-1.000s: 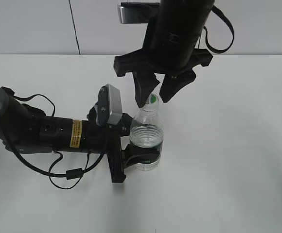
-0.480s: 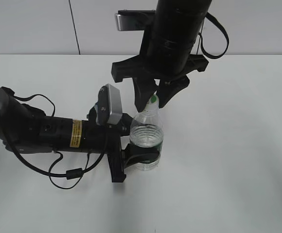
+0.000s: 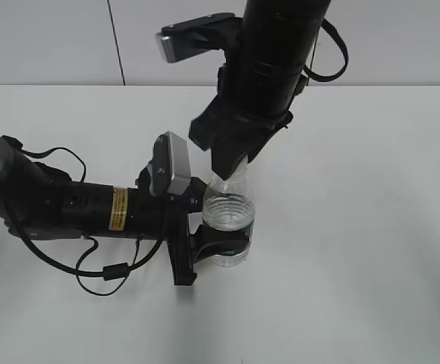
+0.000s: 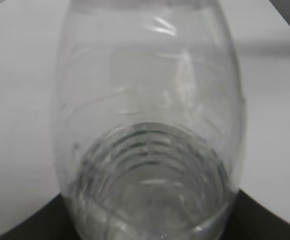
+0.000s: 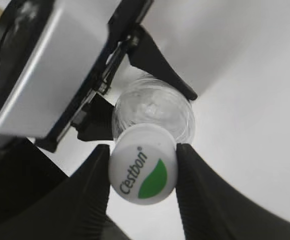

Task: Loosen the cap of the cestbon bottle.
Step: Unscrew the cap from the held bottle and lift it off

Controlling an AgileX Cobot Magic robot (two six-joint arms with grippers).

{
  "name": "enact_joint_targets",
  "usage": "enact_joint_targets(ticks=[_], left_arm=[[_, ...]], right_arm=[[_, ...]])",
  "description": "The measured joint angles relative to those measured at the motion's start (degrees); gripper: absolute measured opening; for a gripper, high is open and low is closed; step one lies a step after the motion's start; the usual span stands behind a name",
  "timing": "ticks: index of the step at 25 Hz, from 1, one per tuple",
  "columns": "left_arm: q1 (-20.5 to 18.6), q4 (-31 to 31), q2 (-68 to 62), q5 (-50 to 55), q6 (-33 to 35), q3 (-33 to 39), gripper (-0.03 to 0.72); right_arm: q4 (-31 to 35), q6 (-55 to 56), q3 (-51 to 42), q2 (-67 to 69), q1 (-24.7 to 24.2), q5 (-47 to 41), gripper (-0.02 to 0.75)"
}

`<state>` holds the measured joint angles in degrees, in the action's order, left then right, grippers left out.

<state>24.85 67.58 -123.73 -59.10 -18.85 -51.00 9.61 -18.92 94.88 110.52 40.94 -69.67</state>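
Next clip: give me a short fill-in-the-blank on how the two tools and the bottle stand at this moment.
1. The right tool is shut on the ____ of the cestbon bottle.
2. The left tool clamps the bottle around its dark ____ label band.
3. The bottle stands ____ on the white table.
4. The cap carries a crescent coloured ____.

Missing words: cap; green; upright; green

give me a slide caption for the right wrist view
Right gripper pinching the white Cestbon cap from both sides atop the clear bottle.
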Motion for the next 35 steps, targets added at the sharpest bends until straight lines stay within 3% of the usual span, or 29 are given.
enact_joint_targets(ticks=[8, 13, 29, 32, 35], left_arm=[[0.06, -0.14, 0.00, 0.12, -0.07, 0.00, 0.376], [0.06, -0.28, 0.00, 0.12, -0.07, 0.00, 0.376], [0.06, -0.93, 0.00, 0.29, -0.24, -0.01, 0.375], [0.06, -0.88, 0.00, 0.23, -0.24, -0.01, 0.375], [0.06, -0.88, 0.00, 0.23, -0.24, -0.01, 0.374]], right_arm=[[-2.36, -46.91, 0.12, -0.22, 0.07, 0.05, 0.310], [-3.75, -61.87, 0.12, -0.33, 0.22, 0.05, 0.310], [-2.88, -63.84, 3.85, -1.75, 0.22, -0.50, 0.299], [-3.43, -57.32, 3.85, -3.46, 0.22, -0.50, 0.299], [-3.84, -44.00, 3.85, -6.14, 0.22, -0.50, 0.299]])
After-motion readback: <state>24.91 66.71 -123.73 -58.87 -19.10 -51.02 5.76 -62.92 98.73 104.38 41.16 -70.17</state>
